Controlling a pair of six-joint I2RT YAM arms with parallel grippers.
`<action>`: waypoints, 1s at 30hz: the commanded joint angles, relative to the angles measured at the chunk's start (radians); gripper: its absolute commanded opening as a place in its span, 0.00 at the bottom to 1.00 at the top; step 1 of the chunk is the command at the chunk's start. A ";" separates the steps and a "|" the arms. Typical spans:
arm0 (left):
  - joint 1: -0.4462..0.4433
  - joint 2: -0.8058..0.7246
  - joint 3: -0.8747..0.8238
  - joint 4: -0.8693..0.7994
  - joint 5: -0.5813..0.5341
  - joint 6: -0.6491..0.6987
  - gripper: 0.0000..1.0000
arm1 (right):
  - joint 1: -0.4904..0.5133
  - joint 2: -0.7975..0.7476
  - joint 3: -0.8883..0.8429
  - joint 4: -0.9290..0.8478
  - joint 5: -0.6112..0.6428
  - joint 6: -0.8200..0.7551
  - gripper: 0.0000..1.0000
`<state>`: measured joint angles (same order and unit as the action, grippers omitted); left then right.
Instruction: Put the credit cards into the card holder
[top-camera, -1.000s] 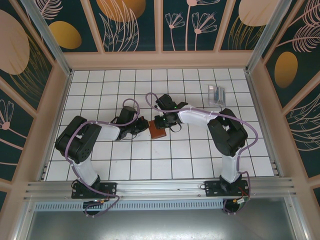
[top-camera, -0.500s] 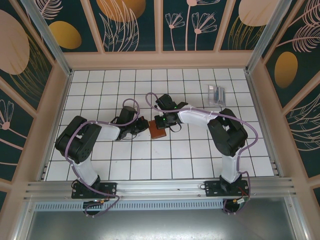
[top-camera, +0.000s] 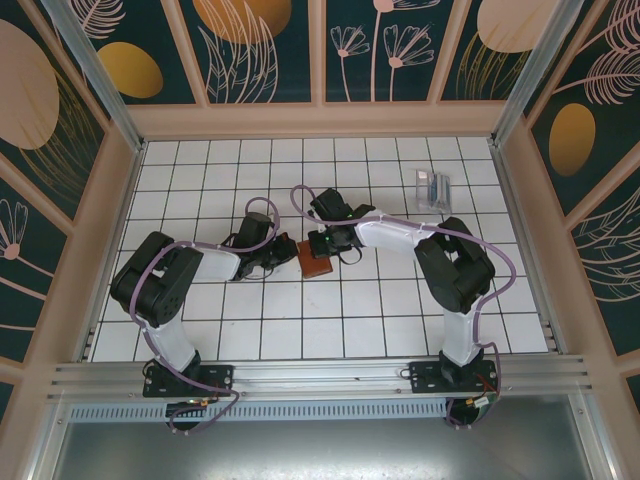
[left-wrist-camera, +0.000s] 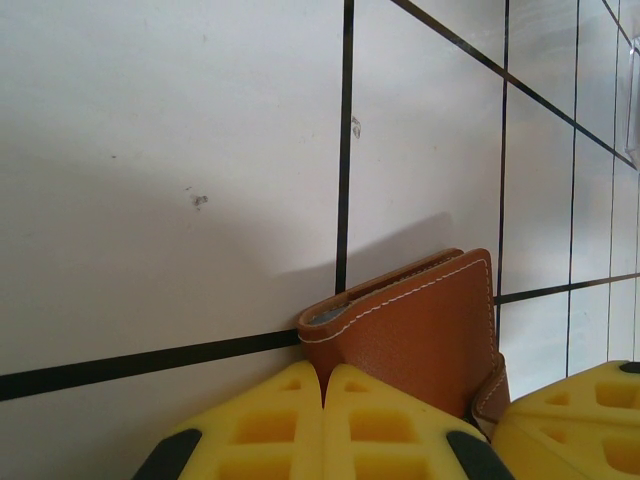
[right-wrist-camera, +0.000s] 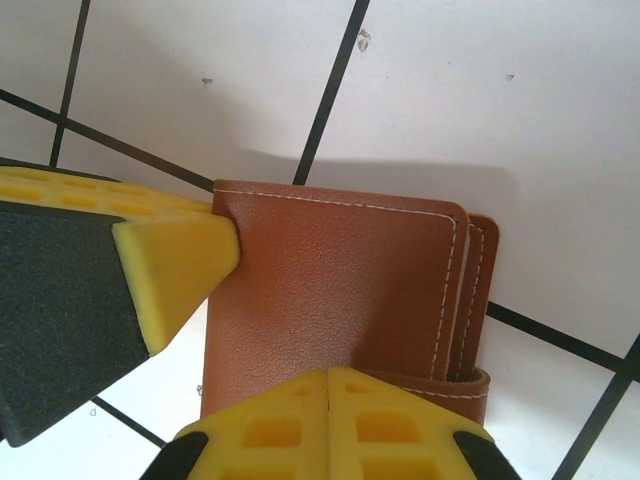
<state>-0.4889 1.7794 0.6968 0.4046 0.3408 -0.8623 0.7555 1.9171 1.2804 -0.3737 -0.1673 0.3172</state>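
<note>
The left gripper (left-wrist-camera: 323, 385), jaws pressed shut, touches the reddish-brown white-stitched leather bifold card holder (right-wrist-camera: 330, 280), which lies folded mid-table. The right gripper (right-wrist-camera: 328, 385) is likewise shut against it. The pale grey-silver striped credit cards (top-camera: 432, 187) lie well apart, far right.

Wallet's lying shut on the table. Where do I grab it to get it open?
On the wallet, take the top leaf at its stitched free edge, where it stops short of the lower leaf and leaves a step. Come low from that side, away from the left pincer, slipping one finger under. From above you would likely clamp both leaves.
</note>
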 joint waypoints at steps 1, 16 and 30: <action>0.000 0.028 -0.004 -0.064 0.017 0.005 0.05 | 0.014 0.014 0.021 0.019 0.001 0.021 0.00; 0.000 0.028 -0.002 -0.069 0.015 0.002 0.05 | 0.043 0.031 -0.020 0.018 0.046 0.020 0.00; 0.000 0.027 0.006 -0.077 0.015 0.006 0.05 | 0.033 -0.033 -0.047 0.051 0.084 0.020 0.00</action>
<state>-0.4889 1.7794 0.6979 0.4038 0.3412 -0.8623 0.7975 1.9205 1.2537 -0.3290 -0.0982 0.3244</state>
